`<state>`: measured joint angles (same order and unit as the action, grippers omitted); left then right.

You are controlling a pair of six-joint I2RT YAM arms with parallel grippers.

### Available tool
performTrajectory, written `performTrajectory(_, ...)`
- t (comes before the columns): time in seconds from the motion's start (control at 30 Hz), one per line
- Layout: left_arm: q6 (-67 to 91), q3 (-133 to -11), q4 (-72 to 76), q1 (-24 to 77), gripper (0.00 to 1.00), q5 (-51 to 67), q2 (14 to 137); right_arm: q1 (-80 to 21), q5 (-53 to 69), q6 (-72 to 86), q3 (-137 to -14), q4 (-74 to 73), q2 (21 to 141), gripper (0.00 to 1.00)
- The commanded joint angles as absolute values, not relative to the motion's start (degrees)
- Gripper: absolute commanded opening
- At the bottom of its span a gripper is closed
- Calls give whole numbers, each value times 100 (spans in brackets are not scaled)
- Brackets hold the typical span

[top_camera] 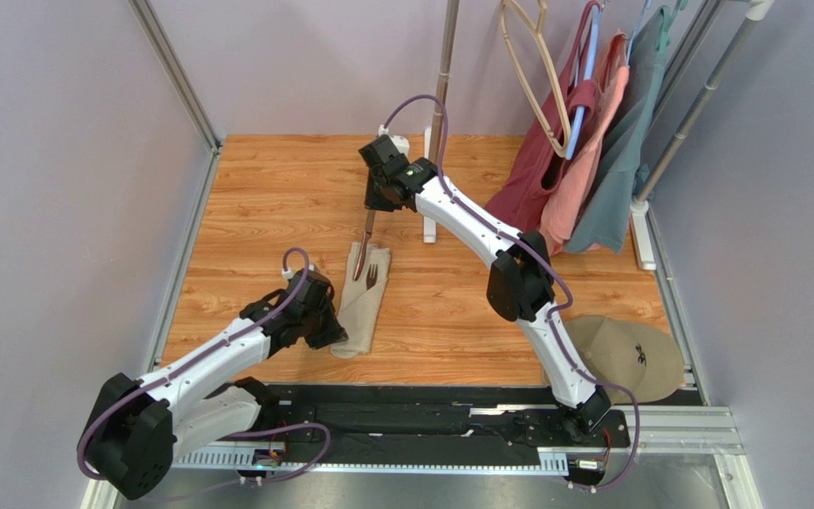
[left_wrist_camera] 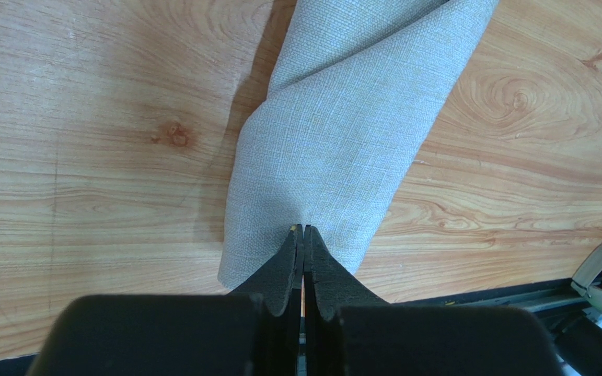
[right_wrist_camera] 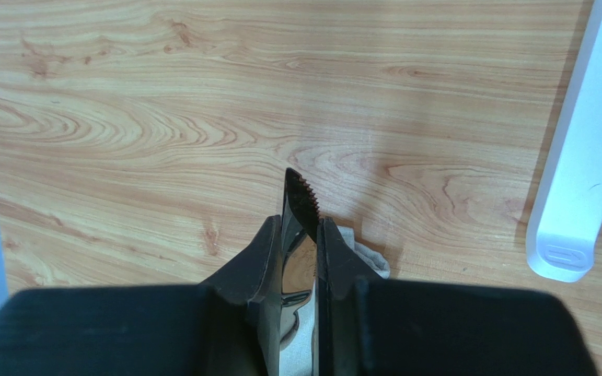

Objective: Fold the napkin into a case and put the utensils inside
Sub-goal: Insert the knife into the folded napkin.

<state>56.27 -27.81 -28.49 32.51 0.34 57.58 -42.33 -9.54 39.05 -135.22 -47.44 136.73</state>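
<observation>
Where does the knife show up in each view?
Top external: knife left of centre, held by the right gripper, lower end at the case.
Left wrist: not in it.
Right wrist: centre, serrated tip between the fingers.
Shared landmark: wood table.

A robotics lab test cell: a wood-grain desk [top_camera: 273, 202] boxed in by plain grey panels [top_camera: 50, 191], two white robot arms [top_camera: 220, 355] bolted to a rail [top_camera: 422, 421] at its near edge, a clothes rack [top_camera: 698, 101] far right.

fork [top_camera: 372, 276] handle: inside case [top_camera: 359, 308] | knife [right_wrist_camera: 301, 200]: only upper end behind right claw [right_wrist_camera: 300, 229]
</observation>
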Motion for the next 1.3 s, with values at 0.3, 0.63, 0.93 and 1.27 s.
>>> performTrajectory(0.3,5783,-2470,-2619,3234,0,167,5555,-4526,-1134,3709,-13843,-4843,13772,0)
performTrajectory(0.63,5845,-2303,-2294,3234,0,35,5660,-4711,-1029,3752,-13615,-5141,13650,0)
performTrajectory(0.93,5836,-2232,-2197,3234,0,9,5775,-4860,-835,4016,-13167,-5317,13474,0)
performTrajectory(1.27,5792,-2250,-2153,3226,0,-88,5748,-4904,-395,4280,-12718,-5344,13351,0)
